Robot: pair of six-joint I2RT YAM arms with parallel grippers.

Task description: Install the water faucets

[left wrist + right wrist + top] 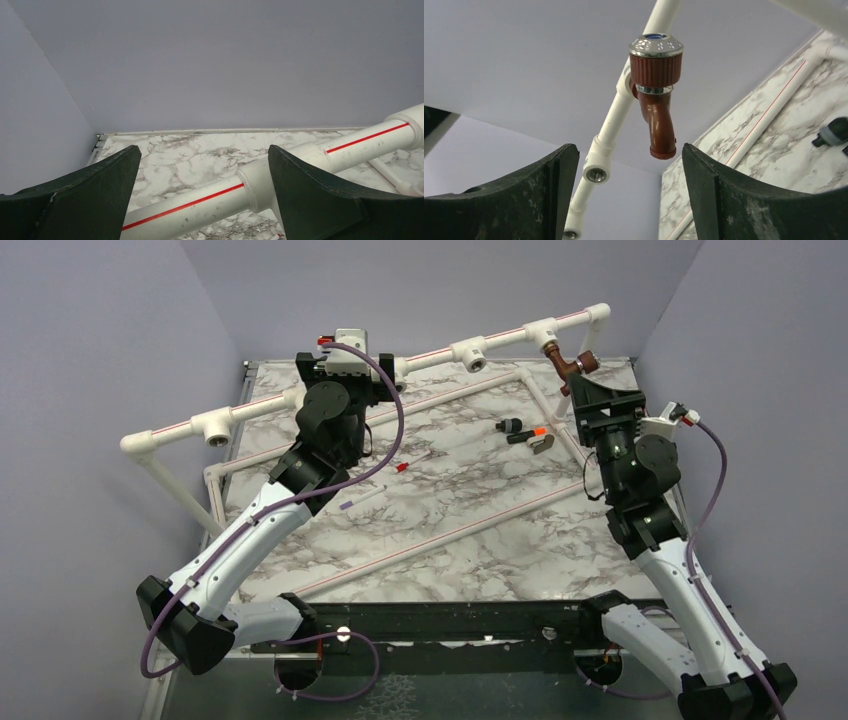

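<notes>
The faucet sits screwed into a tee on the pipe, upper right of the top view, spout pointing down. My right gripper stands open just beneath it, touching nothing. My left gripper gapes wide, and the red-striped pipe shows between its fingers.

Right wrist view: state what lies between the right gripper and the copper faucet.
Nothing lies there. In the right wrist view the open right gripper sits apart from the faucet, bare air between; the white pipe runs behind.
</notes>
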